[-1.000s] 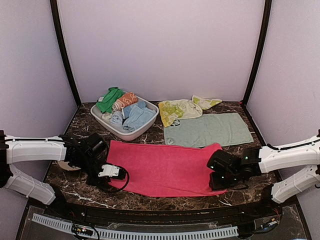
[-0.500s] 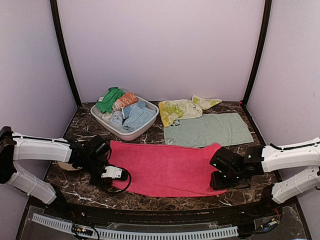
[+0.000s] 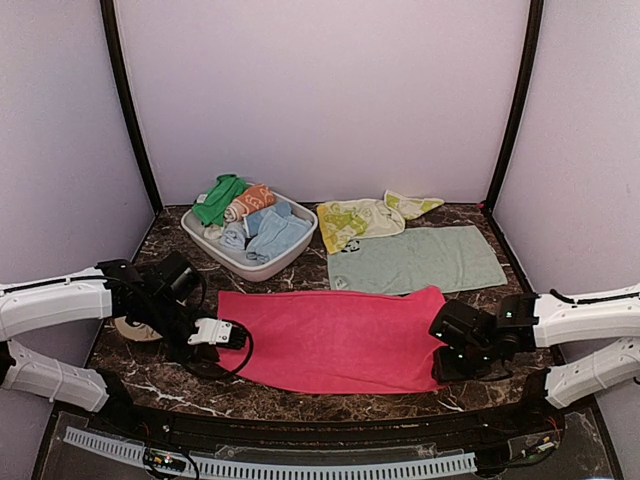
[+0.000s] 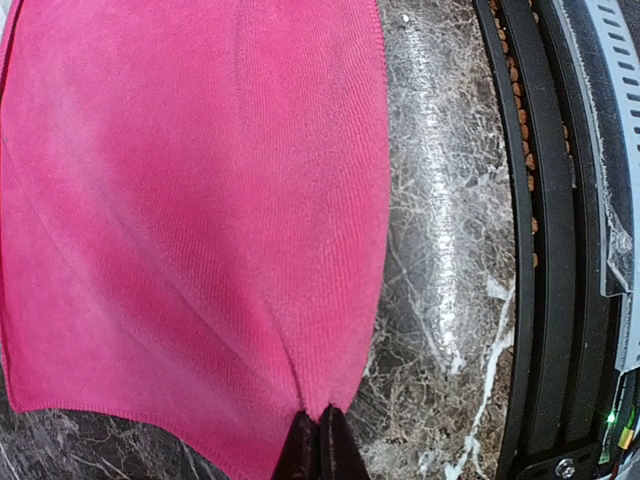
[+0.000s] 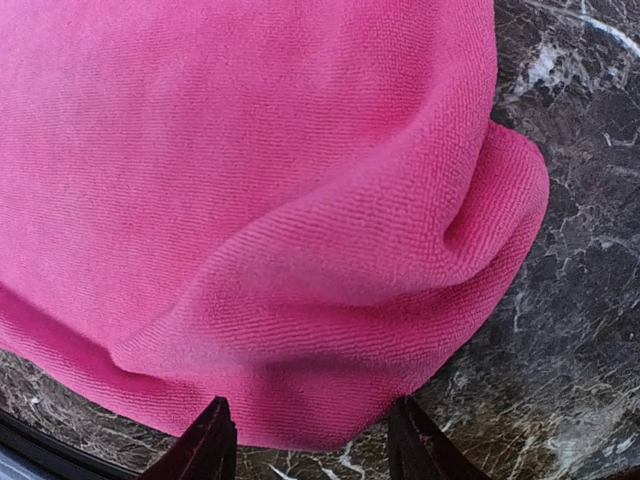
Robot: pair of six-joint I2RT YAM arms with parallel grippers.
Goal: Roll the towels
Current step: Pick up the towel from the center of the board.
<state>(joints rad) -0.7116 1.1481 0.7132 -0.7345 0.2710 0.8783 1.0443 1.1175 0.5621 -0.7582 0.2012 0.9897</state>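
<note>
the hot-pink towel (image 3: 335, 338) is lying lengthwise left to right on the surface (image 3: 160, 385), the left claw (image 4: 320, 440) pinching its near-left corner, the right claw (image 5: 310, 430) gaping around its bunched right end.

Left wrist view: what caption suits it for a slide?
Left gripper shut on a corner of the pink towel, marble table beneath.

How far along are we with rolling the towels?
Done: none of the three loose towels is rolled. In hand: left gripper shut on the left end of the pink towel; right gripper open at its bunched right end. Left: roll it, then the mint towel and yellow-lime towel behind.
</note>
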